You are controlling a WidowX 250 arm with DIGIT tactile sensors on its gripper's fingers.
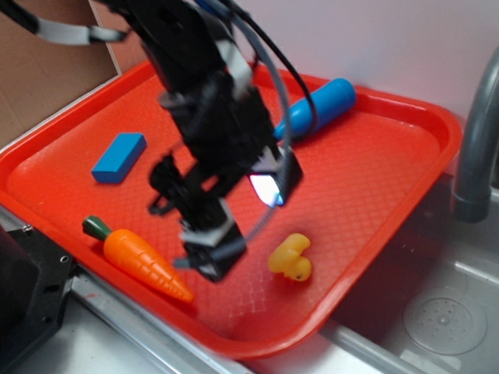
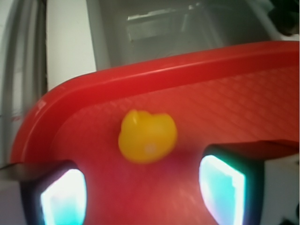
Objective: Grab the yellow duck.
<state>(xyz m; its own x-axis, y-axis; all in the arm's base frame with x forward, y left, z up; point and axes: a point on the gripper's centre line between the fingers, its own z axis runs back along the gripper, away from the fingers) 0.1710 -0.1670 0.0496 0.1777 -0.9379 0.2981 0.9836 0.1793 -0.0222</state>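
Black pincer (image 1: 242,216) spread wide, empty, above red plastic tray (image 1: 382,189); best to centre over small glossy yellow toy duck (image 2: 147,136), descend straight, close across its body.

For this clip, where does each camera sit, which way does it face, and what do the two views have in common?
Exterior: set off the arm, above and to one side, looking down on the red tray beside a sink; shows the black arm and gripper, blurred.
Wrist: mounted on the arm, looking past two glowing fingertips at the tray floor.
Shared: the yellow duck, lying apart from the gripper, and the tray.
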